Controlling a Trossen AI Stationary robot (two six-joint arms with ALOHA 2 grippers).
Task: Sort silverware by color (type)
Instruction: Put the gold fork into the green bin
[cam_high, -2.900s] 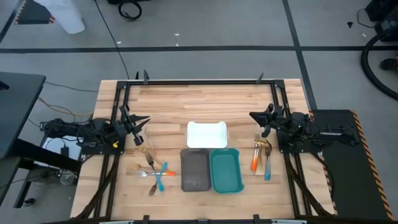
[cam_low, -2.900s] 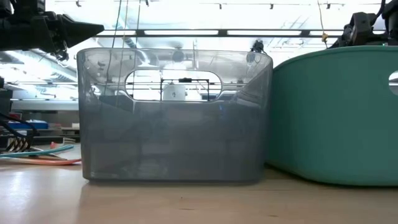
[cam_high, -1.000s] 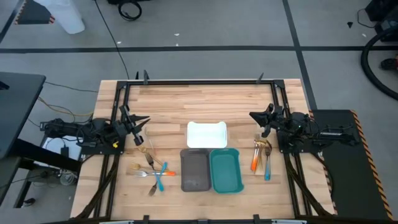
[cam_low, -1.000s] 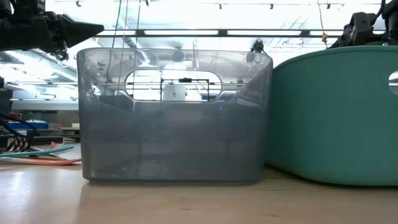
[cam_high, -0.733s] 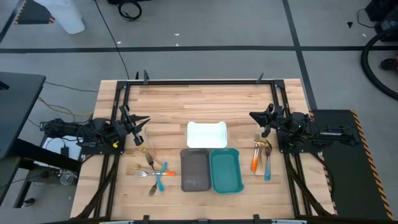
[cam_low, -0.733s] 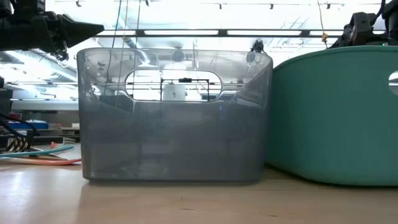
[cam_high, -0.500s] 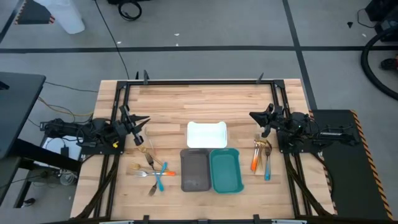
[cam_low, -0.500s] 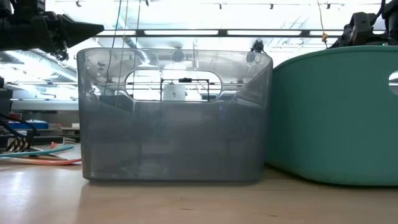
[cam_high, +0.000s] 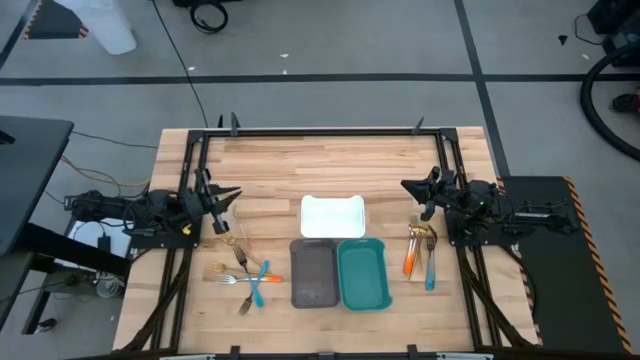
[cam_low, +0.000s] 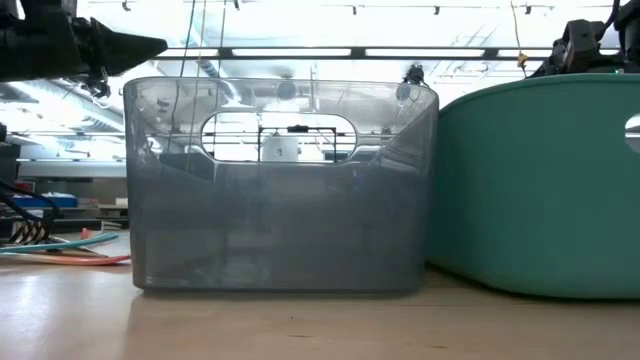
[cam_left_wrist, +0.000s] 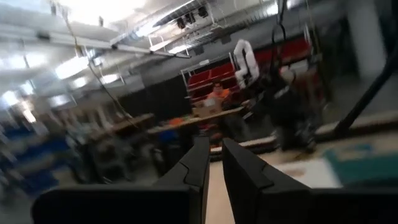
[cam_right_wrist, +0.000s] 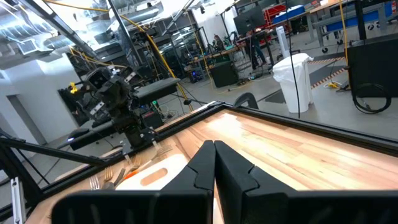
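Observation:
The silverware lies in two groups on the wooden table. One group (cam_high: 245, 270), with gold, teal and orange pieces, is near the left arm; the other (cam_high: 422, 250), with an orange, a teal and gold pieces, is near the right arm. My left gripper (cam_high: 228, 194) hovers above the table's left side, pointing toward the middle. Its fingers (cam_left_wrist: 202, 163) stand a narrow gap apart with nothing between them. My right gripper (cam_high: 406, 187) hovers at the right side, shut (cam_right_wrist: 214, 144) and empty. Both are above and apart from the silverware.
Three trays stand in the middle: a white tray (cam_high: 333, 215) farther back, with a grey tray (cam_high: 313, 272) and a teal tray (cam_high: 362, 272) side by side near the front. A black frame (cam_high: 320, 131) runs around the table. Bare wood lies behind the white tray.
My left gripper has rolled a little about its own pointing line while staying in place. The silverware and the trays have not moved.

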